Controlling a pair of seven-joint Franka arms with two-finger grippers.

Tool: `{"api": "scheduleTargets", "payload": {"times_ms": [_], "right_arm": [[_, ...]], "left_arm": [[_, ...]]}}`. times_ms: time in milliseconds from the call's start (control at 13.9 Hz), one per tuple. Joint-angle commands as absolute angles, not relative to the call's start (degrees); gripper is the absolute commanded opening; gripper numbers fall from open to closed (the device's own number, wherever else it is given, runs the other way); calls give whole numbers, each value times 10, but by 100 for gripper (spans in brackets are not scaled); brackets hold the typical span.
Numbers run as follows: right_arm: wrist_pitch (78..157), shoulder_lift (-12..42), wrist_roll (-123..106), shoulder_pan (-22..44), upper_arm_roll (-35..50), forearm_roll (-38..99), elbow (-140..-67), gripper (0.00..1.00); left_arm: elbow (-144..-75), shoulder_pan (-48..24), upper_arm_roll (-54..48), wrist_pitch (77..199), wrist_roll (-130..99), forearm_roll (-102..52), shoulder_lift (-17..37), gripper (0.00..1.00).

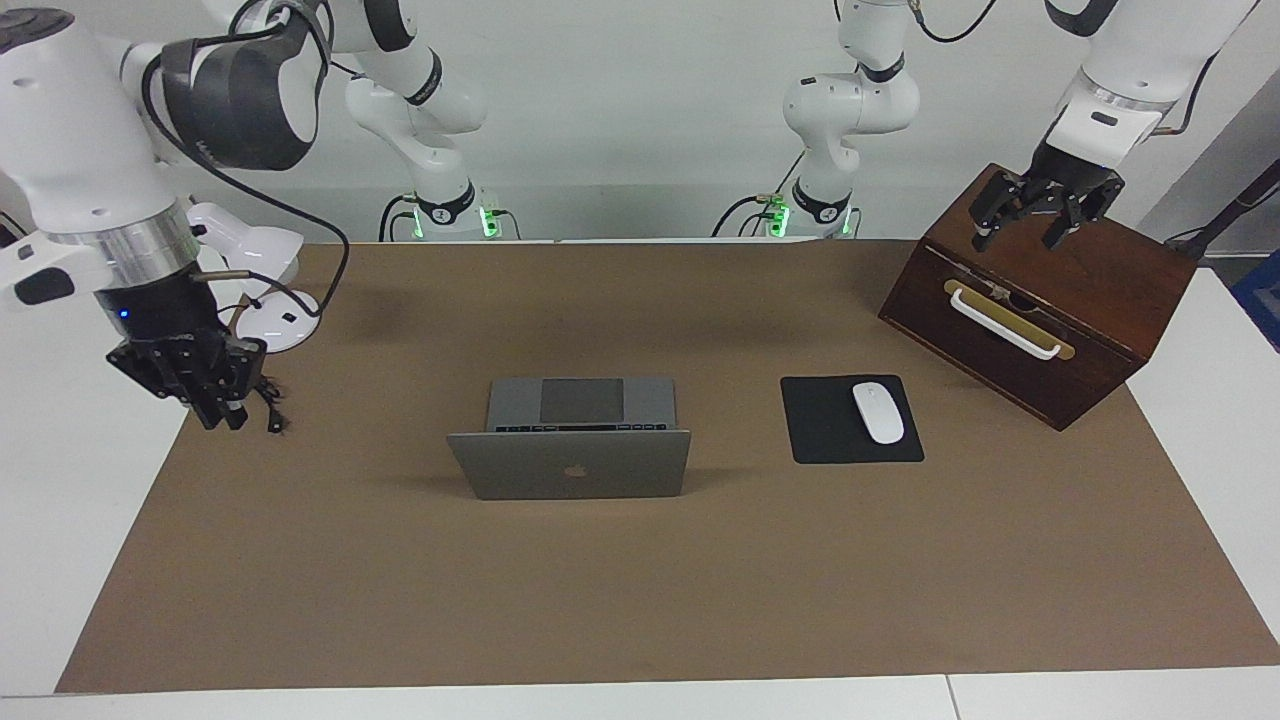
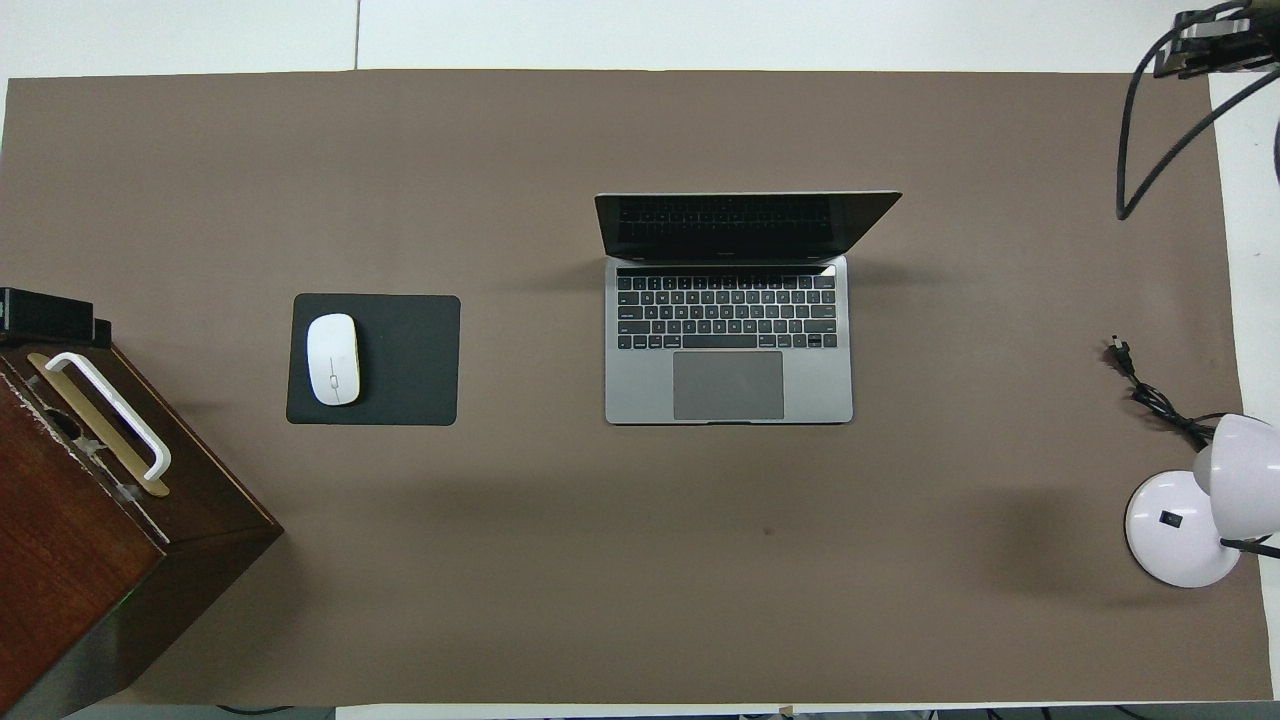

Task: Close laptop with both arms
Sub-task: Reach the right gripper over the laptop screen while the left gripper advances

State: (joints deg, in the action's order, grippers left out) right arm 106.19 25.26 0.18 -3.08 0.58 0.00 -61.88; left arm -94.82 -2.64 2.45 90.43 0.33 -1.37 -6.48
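While one laptop (image 1: 570,462) stands open, left gripper (image 1: 1036,232) gapes empty; right gripper (image 1: 222,415) seemingly pinched, empty.

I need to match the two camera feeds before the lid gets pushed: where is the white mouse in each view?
Facing view: the white mouse lies on the black mouse pad, right of centre.
Overhead view: the mouse lies on the pad, left of centre.
Shared landmark: the open laptop mid-table.
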Motion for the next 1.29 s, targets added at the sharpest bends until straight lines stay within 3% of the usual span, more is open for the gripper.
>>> {"api": "scheduleTargets", "payload": {"times_ms": [0, 72, 143, 574, 861, 1220], "right_arm": [[1093, 317, -10, -21, 13, -18, -549, 0], [1097, 333, -8, -5, 11, -18, -532, 0], [1106, 351, -3, 9, 11, -18, -509, 0], [1146, 430, 129, 123, -3, -89, -469, 0], [1125, 437, 205, 175, -17, -93, -470, 0], [1107, 439, 242, 217, -18, -94, -474, 0]], "left_arm": [[-946, -22, 24, 899, -2, -4, -65, 55], [-946, -21, 24, 904, -1, -4, -65, 19], [-947, -20, 25, 914, -1, -4, -65, 0], [-975, -22, 23, 1009, 15, -4, -68, 0], [-1035, -30, 21, 1063, 55, -55, -93, 0], [-1177, -84, 19, 1210, 74, -94, -155, 0]]}}
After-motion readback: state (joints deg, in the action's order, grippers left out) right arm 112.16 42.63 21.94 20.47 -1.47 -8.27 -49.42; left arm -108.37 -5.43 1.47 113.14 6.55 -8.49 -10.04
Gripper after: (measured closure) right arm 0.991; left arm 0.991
